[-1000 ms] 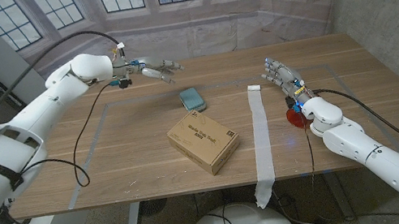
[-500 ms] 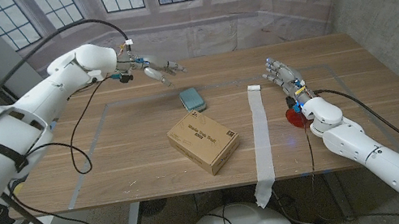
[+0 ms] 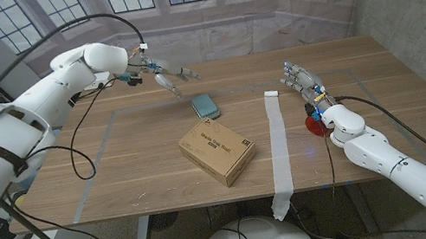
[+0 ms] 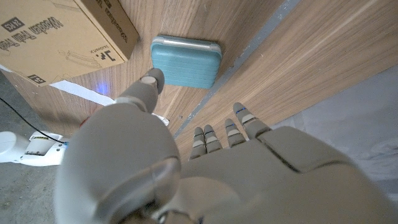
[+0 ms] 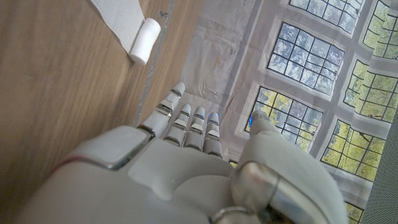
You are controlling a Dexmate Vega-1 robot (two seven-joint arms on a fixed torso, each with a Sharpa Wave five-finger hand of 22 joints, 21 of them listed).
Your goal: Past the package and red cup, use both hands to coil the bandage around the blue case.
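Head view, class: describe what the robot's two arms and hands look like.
Both arms have glossy white rounded shells; the left arm wears a black band near the shoulder. Black cables trail along each. The left hand and right hand are grey metallic with jointed fingers.

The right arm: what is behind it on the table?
A red cup shows partly beside the right arm, which covers most of it. The cup's shape and contents cannot be seen. The bandage lies apart, uncovered.

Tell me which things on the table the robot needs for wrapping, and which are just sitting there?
Needed for the job:
blue case
bandage
left hand, holding nothing, above the table near the case
right hand, holding nothing, beside the bandage's far end

Just lying about:
cardboard package
red cup, mostly hidden behind the right arm
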